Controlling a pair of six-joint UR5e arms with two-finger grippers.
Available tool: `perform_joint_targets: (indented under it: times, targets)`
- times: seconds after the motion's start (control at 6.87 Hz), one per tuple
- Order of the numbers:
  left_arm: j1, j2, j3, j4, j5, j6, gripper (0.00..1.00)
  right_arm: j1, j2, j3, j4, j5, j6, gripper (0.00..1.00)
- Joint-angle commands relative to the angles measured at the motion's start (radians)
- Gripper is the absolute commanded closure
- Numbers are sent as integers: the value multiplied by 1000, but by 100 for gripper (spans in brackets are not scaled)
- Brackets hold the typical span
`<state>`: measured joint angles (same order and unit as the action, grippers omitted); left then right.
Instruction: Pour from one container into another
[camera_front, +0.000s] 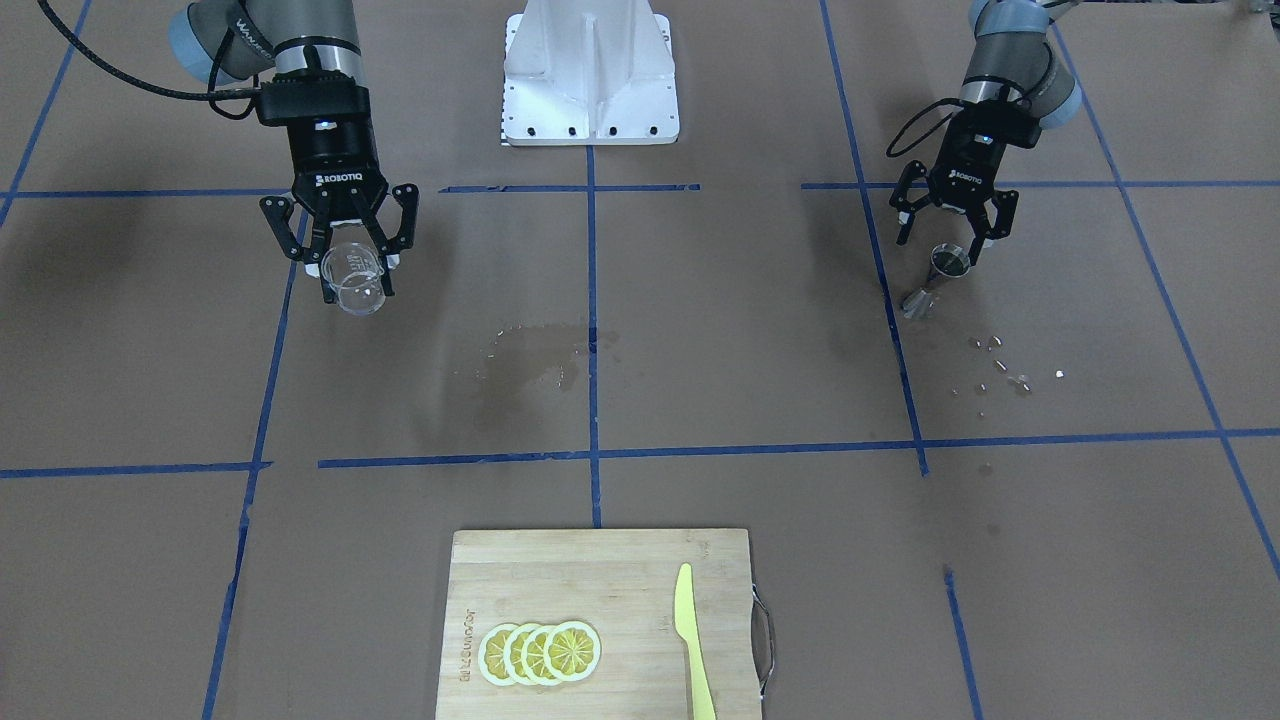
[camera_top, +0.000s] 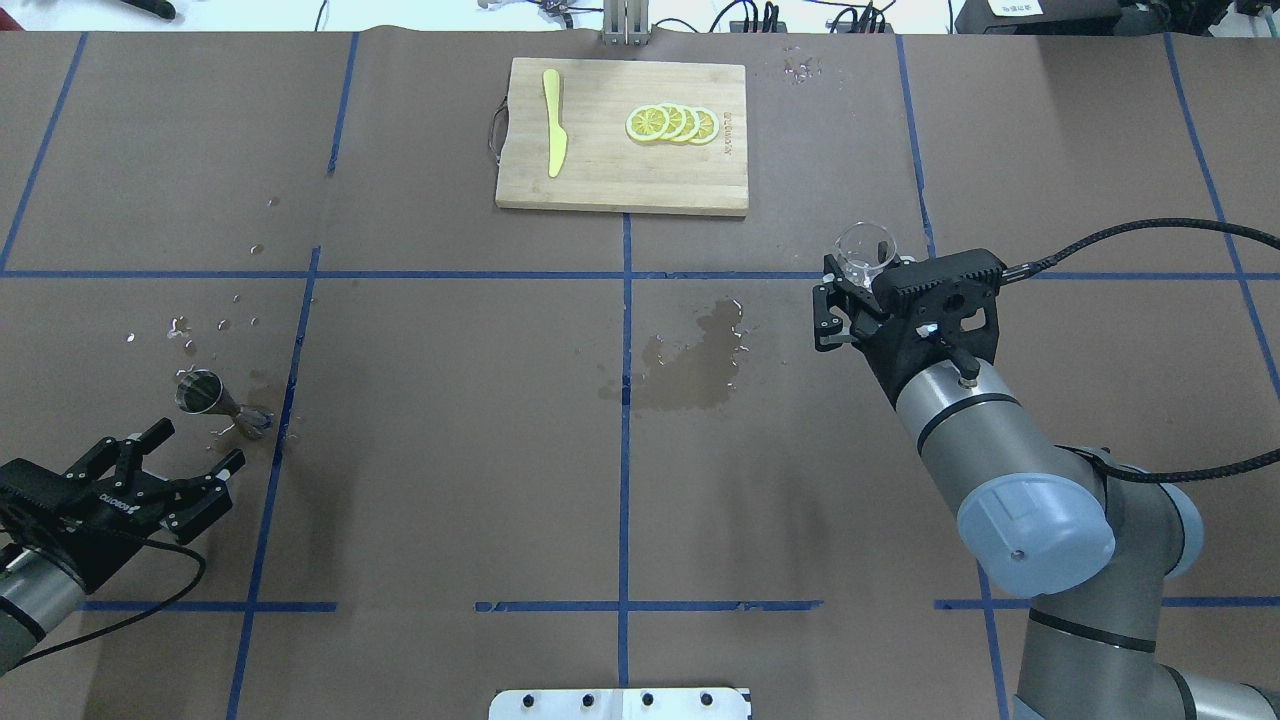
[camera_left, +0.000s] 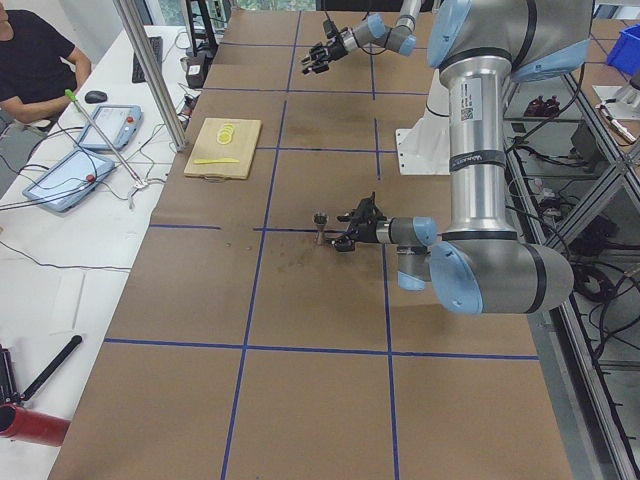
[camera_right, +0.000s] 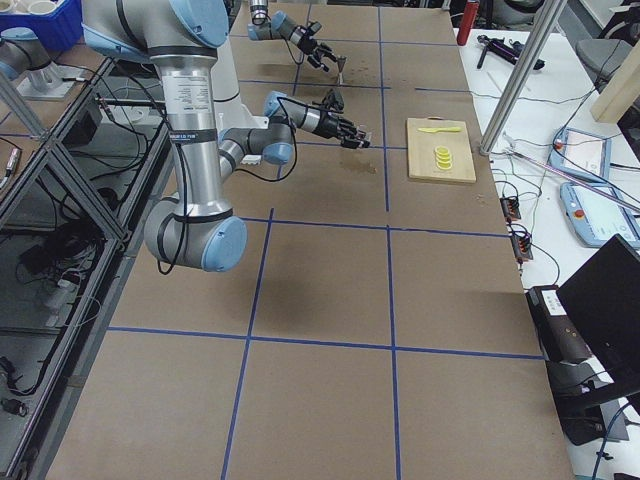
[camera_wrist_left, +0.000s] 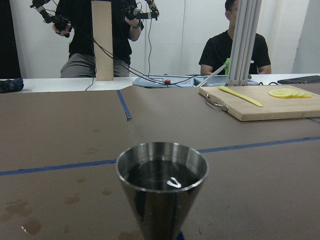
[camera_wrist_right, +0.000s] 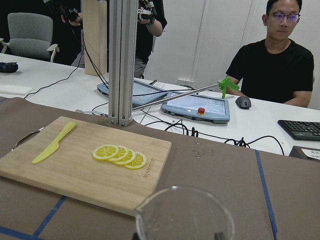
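The clear glass tumbler (camera_front: 354, 282) (camera_top: 866, 250) looks empty and is held above the table with my right gripper (camera_front: 352, 262) (camera_top: 852, 288) shut on it. Its rim (camera_wrist_right: 184, 212) fills the bottom of the right wrist view. The steel jigger (camera_front: 941, 274) (camera_top: 206, 394) (camera_left: 320, 222) stands upright on the table on my left side. In the left wrist view the jigger (camera_wrist_left: 162, 187) holds liquid nearly to the brim. My left gripper (camera_front: 948, 228) (camera_top: 197, 447) is open just behind the jigger, near it and not touching.
A wooden cutting board (camera_front: 560, 570) (camera_top: 600, 185) with a yellow knife (camera_front: 690, 640) and lemon slices (camera_front: 540, 652) lies at the table's far edge. A wet patch (camera_top: 690, 365) darkens the middle, and droplets (camera_front: 1000, 365) lie beside the jigger. One person sits and another stands beyond the table.
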<state>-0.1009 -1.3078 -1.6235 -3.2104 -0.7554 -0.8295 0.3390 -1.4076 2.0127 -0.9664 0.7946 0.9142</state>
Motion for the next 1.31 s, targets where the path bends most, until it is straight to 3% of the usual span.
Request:
perform_joint_targets:
  times: [0.0,0.29,0.44,0.58,0.73,0.87,1.17]
  targets:
    - [-5,96,-25,1,-231,80,0,0,1,1,0,0,0,78]
    - [-46,230,-45,-2,-463,108,1,0,1,-12,0,-1,2,78]
    - [-139,231,-32,0,-561,145,0,2,1,-23,2,-6,14,78]
    - [-280,217,-12,23,-666,235,1,2,-7,-26,2,-8,40,79]
    - [-485,173,-3,94,-850,324,0,2,-16,-31,2,-15,76,80]
    - [-625,141,-1,181,-960,378,1,2,-33,-34,3,-34,83,80]
    - [-774,37,-3,365,-1112,392,0,2,-123,-86,221,-37,117,85]
